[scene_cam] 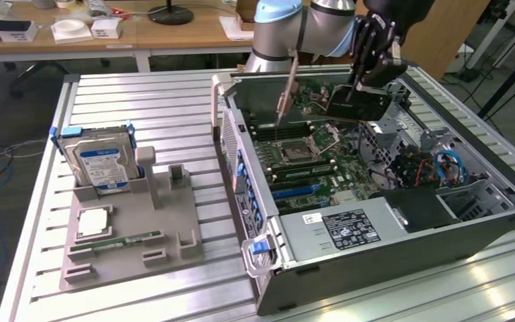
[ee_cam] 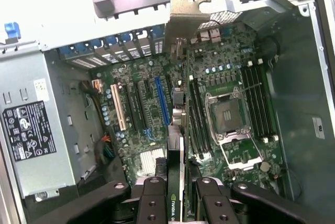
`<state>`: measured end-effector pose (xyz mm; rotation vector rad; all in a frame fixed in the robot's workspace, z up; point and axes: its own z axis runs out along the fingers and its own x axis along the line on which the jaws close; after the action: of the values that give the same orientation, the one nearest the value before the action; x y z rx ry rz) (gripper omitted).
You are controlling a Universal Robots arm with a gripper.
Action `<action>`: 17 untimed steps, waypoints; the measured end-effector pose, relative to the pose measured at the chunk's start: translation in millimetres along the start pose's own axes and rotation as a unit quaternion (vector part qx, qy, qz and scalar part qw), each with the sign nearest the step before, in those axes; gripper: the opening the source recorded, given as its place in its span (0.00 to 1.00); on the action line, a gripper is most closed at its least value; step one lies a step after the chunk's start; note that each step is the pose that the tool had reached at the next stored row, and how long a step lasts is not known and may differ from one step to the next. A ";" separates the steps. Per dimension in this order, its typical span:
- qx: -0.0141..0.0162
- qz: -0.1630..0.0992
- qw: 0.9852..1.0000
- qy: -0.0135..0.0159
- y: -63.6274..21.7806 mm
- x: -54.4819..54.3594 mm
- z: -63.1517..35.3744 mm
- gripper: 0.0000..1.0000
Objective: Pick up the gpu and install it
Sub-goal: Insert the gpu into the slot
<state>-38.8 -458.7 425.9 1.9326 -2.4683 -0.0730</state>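
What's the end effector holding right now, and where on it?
The gpu, clamped across its two faces near the end away from the metal bracket.

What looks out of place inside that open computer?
The gpu, clamped in the gripper, hangs above the motherboard, not seated in any slot. The processor socket sits bare. Nothing looks spilled or broken.

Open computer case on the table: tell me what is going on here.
A robot arm's gripper is shut on the gpu, a thin green circuit card with a black cooler block and a silver metal bracket. It holds the card above the green motherboard inside the open black computer case, not yet seated in a slot. A silver hard drive with a blue-white label stands in the grey holder on the exterior view's left.
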 end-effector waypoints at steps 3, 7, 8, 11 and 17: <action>0.001 -0.018 1.000 0.000 -0.3 -0.1 1.2 0.26; 0.004 -0.046 0.999 0.001 -0.5 0.0 4.7 0.26; 0.004 -0.054 0.999 0.001 -0.5 0.0 5.6 0.26; 0.006 -0.078 0.997 0.001 -0.7 0.1 8.5 0.26; 0.009 -0.124 0.992 0.002 -0.9 0.3 13.5 0.26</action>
<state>-38.4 -458.7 412.4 2.2333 -2.2197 -0.0479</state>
